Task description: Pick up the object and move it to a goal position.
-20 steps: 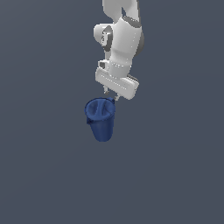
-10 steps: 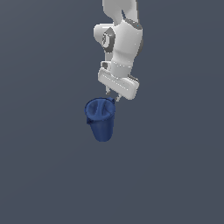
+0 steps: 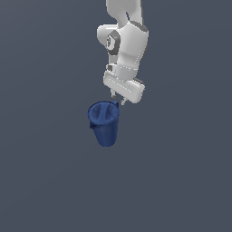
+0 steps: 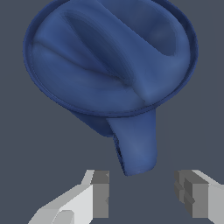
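Arm barely changed over the last second: tool (image 3: 119, 102) has settled a touch lower at the rim of the blue cup (image 3: 105, 123), so approach is about done, grasp not yet made. Cup stands upright on the table (image 3: 45, 181), just to the exterior view's left of the tool. The wrist view shows fingers (image 4: 99, 192) spread apart, empty, handle-like lobe just ahead of the gap
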Robot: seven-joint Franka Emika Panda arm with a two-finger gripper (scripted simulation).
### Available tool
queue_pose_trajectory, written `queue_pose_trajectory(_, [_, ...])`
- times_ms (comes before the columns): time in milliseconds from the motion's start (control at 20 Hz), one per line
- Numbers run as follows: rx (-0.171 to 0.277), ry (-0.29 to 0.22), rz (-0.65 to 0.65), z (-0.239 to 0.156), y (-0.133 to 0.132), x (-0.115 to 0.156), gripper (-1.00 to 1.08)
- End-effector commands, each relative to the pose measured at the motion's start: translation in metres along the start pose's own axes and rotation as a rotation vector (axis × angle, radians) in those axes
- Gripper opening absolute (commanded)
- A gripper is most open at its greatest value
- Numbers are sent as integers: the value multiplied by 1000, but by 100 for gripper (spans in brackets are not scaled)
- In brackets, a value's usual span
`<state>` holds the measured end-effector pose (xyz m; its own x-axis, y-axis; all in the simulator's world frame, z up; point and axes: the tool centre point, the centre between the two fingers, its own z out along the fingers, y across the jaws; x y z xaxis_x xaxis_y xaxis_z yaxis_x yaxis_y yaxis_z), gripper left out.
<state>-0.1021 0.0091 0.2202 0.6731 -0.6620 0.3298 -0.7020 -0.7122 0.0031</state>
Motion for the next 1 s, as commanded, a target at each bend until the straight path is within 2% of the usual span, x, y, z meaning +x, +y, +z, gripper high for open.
queue_pose_trajectory(0, [1,1,4,0,0,0,28])
queue_pose_trajectory(800, [2,1,4,30,0,0,28])
queue_pose_trajectory(850, [2,1,4,30,0,0,-100])
queue_pose_trajectory(950, [2,1,4,30,0,0,-100])
